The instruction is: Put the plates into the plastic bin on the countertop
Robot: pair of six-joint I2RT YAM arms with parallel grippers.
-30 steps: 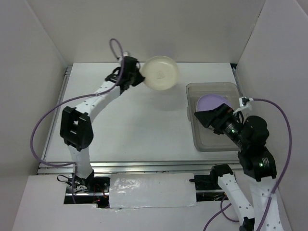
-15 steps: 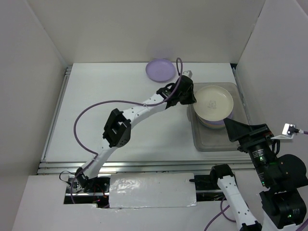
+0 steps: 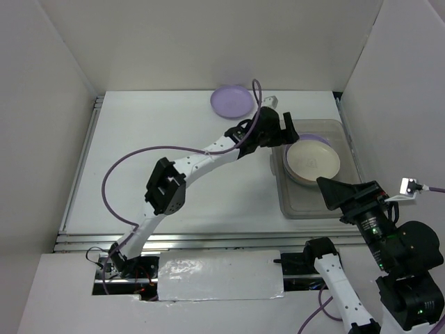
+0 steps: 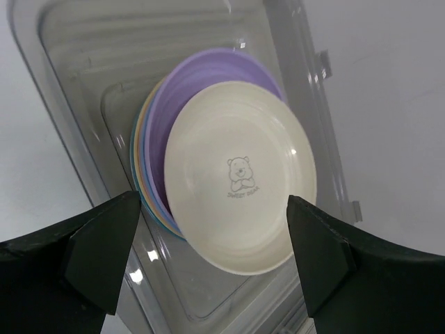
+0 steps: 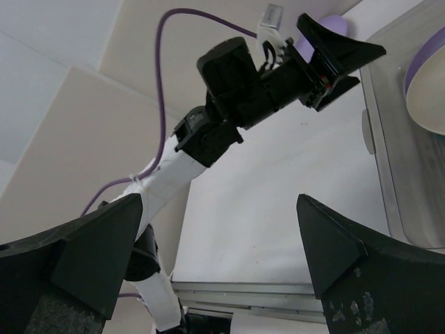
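The cream plate (image 3: pixel 313 158) with a bear print lies loose on top of a stack of plates in the plastic bin (image 3: pixel 299 209). Below the cream plate (image 4: pixel 240 174) sits a lilac plate (image 4: pixel 208 73), with blue and yellow rims peeking out under it. Another lilac plate (image 3: pixel 232 101) rests alone at the back of the countertop (image 3: pixel 174 139). My left gripper (image 3: pixel 286 132) hangs open over the bin's left rim, holding nothing; in its wrist view the left gripper (image 4: pixel 212 209) frames the cream plate without touching it. My right gripper (image 3: pixel 345 195) is open and raised by the bin's front right.
White walls enclose the countertop on three sides. A metal rail (image 3: pixel 174 240) runs along its front edge. The left arm (image 5: pixel 229 90) stretches diagonally across the middle toward the bin (image 5: pixel 400 174). Purple cables loop beside both arms.
The left arm carried the cream plate from the back to the bin and opened, leaving it on the stack. The right arm pulled back from the bin toward the front.
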